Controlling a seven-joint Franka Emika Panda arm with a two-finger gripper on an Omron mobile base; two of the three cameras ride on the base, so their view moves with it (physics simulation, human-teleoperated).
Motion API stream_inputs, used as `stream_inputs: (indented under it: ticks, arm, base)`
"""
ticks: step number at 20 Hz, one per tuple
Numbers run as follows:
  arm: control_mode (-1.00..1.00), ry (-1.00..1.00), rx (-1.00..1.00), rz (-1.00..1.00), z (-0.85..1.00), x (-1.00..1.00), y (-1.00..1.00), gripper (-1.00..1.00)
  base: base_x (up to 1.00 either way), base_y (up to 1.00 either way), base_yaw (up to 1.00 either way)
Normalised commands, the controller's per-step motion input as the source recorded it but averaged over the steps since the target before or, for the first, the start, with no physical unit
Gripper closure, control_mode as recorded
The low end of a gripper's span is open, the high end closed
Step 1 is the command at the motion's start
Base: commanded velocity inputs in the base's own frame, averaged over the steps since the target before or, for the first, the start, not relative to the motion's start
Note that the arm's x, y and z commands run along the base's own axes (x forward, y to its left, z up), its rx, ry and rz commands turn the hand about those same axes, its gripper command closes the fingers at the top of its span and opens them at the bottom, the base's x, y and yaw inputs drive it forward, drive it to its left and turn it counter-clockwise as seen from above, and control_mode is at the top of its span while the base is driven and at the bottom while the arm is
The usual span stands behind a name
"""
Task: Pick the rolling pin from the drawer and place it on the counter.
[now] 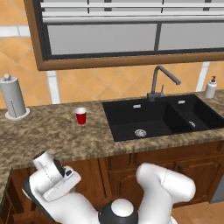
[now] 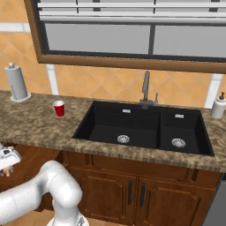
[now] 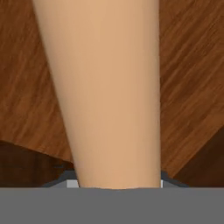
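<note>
The light tan rolling pin (image 3: pixel 109 87) runs up the middle of the hand view, very close to the camera. Behind it lies the brown plank bottom of the drawer (image 3: pixel 192 83). My gripper (image 3: pixel 116 183) is shut on the rolling pin, with a grey bit of finger showing at each side of its lower end. In the left base view my white hand (image 1: pixel 54 177) hangs below the front edge of the granite counter (image 1: pixel 48 135), at the lower left. The right base view has the hand (image 2: pixel 6 160) at the far left edge.
A red cup (image 1: pixel 81 116) stands on the counter left of the black sink (image 1: pixel 148 118) with its faucet (image 1: pixel 159 81). A paper towel holder (image 1: pixel 14 98) is at the back left, a soap dispenser (image 1: pixel 211 87) at the back right. Cabinet doors (image 2: pixel 145 194) lie under the sink.
</note>
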Motion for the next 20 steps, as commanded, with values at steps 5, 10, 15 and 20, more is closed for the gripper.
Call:
stream_inputs:
  ticks: [5,10,15,20]
  arm:
    - [-1.0,-0.14,-0.01,0.22,1.0,-0.4,-0.19,1.0]
    - [-1.0,-0.04,0.04,0.16,1.0,0.62,-0.62,1.0]
    - [-1.0,0.0,0.1,0.14,0.96,0.88,-0.25,1.0]
    - [-1.0,0.04,0.09,0.05,0.29,1.0,0.08,1.0]
  base:
    - [0.0,0.0,0.0]
    - [0.0,0.0,0.0]
    - [0.0,0.0,0.0]
    - [0.0,0.0,0.0]
